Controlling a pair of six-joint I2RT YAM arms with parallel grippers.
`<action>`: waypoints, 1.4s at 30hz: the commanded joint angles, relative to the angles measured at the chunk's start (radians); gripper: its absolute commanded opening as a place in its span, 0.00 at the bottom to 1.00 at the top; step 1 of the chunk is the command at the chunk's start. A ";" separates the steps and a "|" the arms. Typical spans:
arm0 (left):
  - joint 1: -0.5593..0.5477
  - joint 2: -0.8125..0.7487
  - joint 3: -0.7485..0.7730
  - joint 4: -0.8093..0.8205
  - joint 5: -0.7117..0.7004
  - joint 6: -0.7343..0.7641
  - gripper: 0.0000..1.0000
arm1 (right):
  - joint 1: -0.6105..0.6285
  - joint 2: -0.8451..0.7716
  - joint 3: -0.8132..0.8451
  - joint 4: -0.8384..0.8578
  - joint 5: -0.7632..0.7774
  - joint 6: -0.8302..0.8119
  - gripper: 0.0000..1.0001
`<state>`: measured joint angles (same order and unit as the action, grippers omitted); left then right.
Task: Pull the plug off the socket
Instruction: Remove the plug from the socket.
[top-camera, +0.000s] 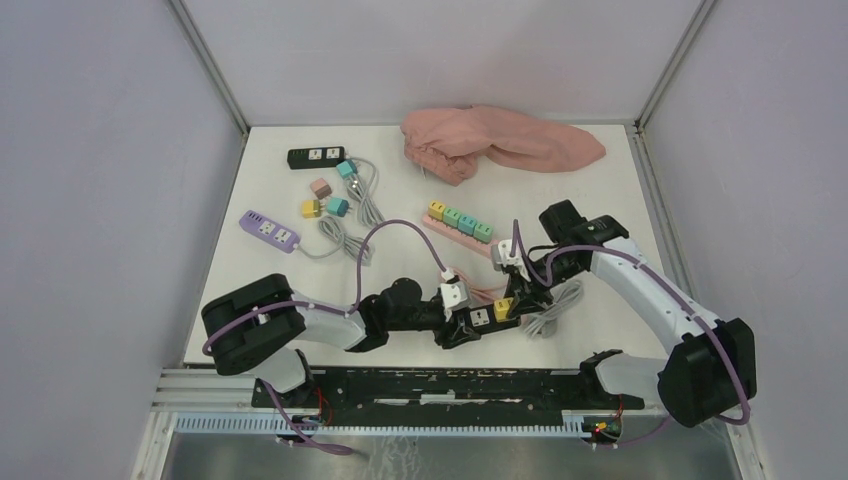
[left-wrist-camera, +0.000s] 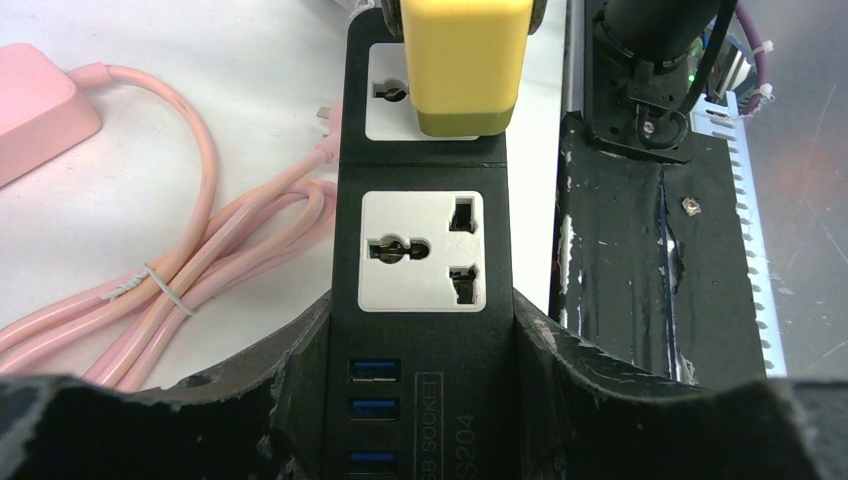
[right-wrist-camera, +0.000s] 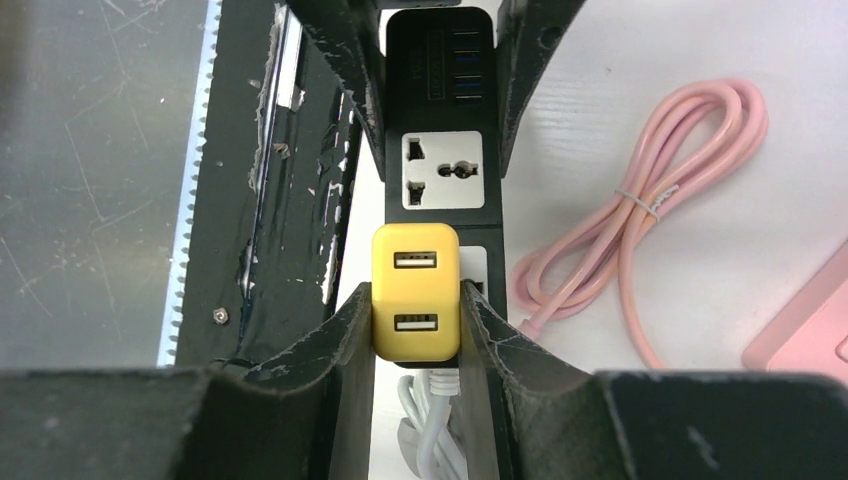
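Observation:
A black socket strip (top-camera: 480, 318) is held up near the table's front edge, with a free white outlet (left-wrist-camera: 420, 250) and blue USB ports. My left gripper (left-wrist-camera: 422, 335) is shut on its USB end, one finger pressed against each long side. A yellow plug (right-wrist-camera: 416, 290) with two USB ports stands in the strip's far outlet (left-wrist-camera: 465, 65). My right gripper (right-wrist-camera: 415, 312) is shut on that plug, its fingers flat against both of the plug's sides. In the top view the two grippers meet over the strip, left gripper (top-camera: 455, 325) and right gripper (top-camera: 515, 300).
A coiled pink cable (left-wrist-camera: 180, 270) and a pink strip with coloured plugs (top-camera: 460, 225) lie beside the black strip. A white cable (right-wrist-camera: 430, 430) lies under my right gripper. Further back are a purple strip (top-camera: 268, 229), another black strip (top-camera: 316, 156), loose plugs (top-camera: 325, 197) and a pink cloth (top-camera: 495, 145).

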<state>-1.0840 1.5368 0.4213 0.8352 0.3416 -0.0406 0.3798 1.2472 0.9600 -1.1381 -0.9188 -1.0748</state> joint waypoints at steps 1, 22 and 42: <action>0.001 -0.021 -0.009 0.008 -0.007 0.030 0.03 | -0.014 -0.052 -0.041 -0.074 -0.091 -0.173 0.00; 0.002 0.043 0.036 0.001 0.008 0.015 0.03 | 0.059 -0.061 0.023 0.174 0.163 0.254 0.00; 0.006 0.028 0.010 0.034 0.011 0.005 0.03 | -0.045 -0.064 -0.012 -0.182 -0.237 -0.255 0.00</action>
<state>-1.0889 1.5475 0.4370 0.8700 0.3660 -0.0406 0.3122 1.1759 0.9363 -1.2335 -0.9970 -1.2575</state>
